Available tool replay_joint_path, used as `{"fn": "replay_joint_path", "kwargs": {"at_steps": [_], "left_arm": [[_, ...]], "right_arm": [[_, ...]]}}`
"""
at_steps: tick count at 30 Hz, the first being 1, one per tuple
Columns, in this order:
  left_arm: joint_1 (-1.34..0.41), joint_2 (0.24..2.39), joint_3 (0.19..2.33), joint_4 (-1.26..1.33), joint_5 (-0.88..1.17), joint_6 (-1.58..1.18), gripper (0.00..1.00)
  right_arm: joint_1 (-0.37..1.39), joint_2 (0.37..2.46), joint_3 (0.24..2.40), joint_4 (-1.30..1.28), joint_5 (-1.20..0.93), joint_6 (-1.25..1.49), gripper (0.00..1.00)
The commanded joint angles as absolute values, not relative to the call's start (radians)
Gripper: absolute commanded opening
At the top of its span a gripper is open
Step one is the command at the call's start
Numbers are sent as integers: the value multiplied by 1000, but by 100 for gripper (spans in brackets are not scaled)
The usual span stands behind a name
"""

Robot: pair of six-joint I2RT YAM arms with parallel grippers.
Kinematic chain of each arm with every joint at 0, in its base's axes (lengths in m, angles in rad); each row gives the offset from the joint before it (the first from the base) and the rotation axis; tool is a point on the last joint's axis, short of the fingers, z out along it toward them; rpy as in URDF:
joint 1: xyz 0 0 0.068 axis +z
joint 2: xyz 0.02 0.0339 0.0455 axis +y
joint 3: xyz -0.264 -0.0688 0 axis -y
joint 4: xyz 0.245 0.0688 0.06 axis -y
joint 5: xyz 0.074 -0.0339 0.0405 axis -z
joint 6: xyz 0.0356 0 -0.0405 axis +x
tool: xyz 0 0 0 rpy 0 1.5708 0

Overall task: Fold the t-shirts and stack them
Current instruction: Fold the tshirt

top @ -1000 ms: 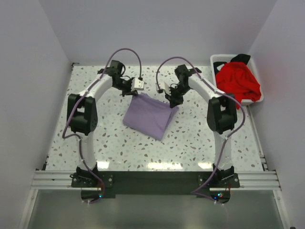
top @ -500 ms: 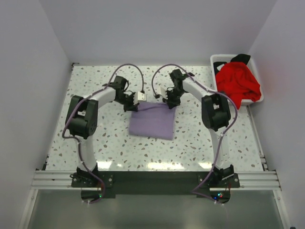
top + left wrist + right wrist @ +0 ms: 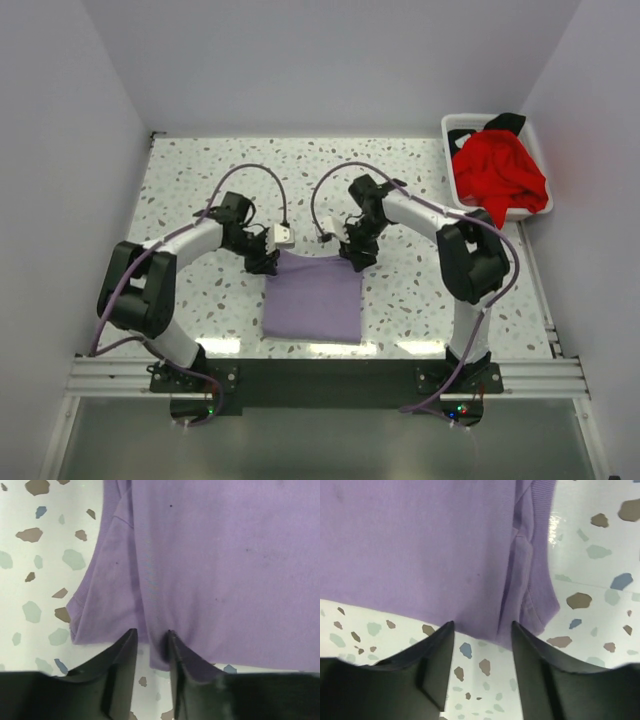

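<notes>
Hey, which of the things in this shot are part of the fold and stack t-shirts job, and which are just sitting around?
Part of the job:
purple t-shirt, folded flat on the table
red t-shirt, bunched in the white basket
black t-shirt, peeking out behind the red one

Just lying about:
white basket
table

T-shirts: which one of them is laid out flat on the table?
The lavender-purple t-shirt, folded into a neat rectangle on the speckled table. The red t-shirt and the black t-shirt lie bunched up in the white basket instead.
</notes>
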State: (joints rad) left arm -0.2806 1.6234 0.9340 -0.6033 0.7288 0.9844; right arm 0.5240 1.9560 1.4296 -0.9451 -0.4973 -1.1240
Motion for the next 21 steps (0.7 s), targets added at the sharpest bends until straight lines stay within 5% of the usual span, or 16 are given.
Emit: {"fn": "replay_joint_path", "kwargs": {"at_steps": [1, 5, 14, 21], "left_arm": [[-267, 1582, 948, -558, 767, 971, 39], [-284, 1569, 1011, -457, 828, 950, 48], [-420, 1727, 1135, -385, 851, 907, 48], [-469, 1798, 1146, -391, 838, 896, 49]], "right_arm": [[493, 1924, 1506, -1005, -569, -1013, 55], [428, 1927, 1607, -974, -713, -821, 54], [417, 2051, 1674, -789, -839, -402, 22], [417, 2117, 1683, -670, -862, -247, 17]]}}
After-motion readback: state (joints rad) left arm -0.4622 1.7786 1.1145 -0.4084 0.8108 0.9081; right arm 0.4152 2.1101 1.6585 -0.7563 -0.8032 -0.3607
